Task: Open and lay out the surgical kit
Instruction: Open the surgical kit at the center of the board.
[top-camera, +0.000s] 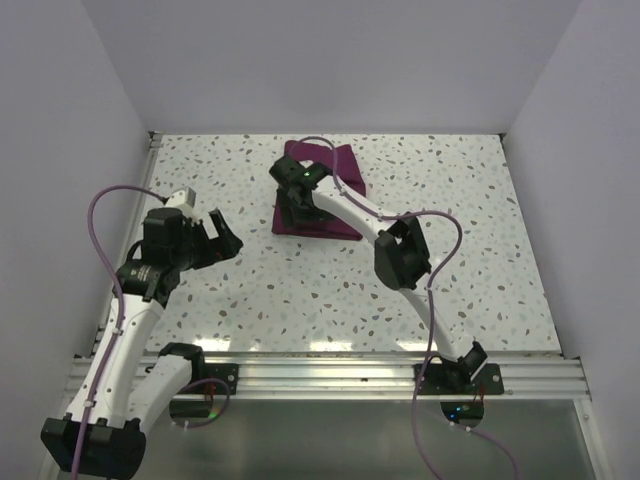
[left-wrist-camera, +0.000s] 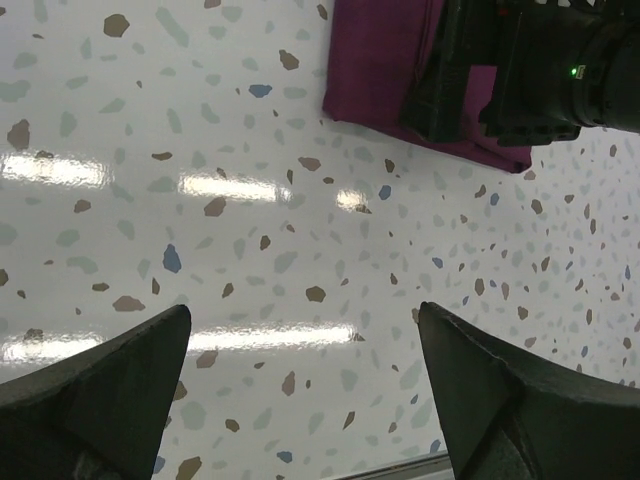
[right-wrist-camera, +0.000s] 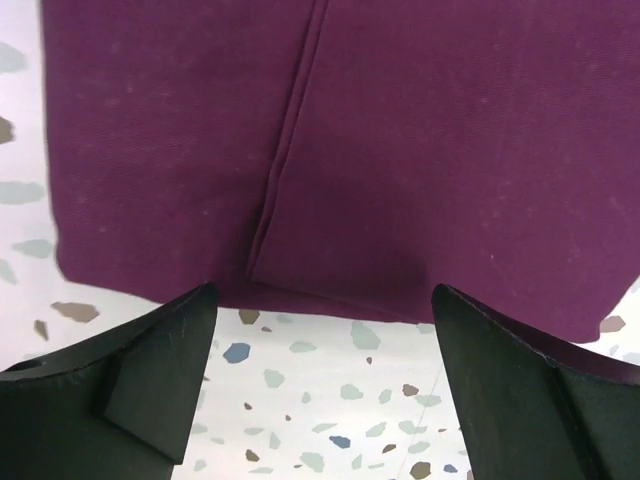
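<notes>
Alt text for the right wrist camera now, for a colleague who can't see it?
A folded dark purple cloth wrap fills the upper view, closed, a flap seam running down its middle. The right gripper hangs open at its near edge, over the speckled table; no tray or instruments show.

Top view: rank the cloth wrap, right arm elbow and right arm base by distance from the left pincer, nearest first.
1. cloth wrap: up and right of the left pincer, at the table's far middle.
2. right arm elbow: to the right, mid-table.
3. right arm base: near rail, far right.
</notes>
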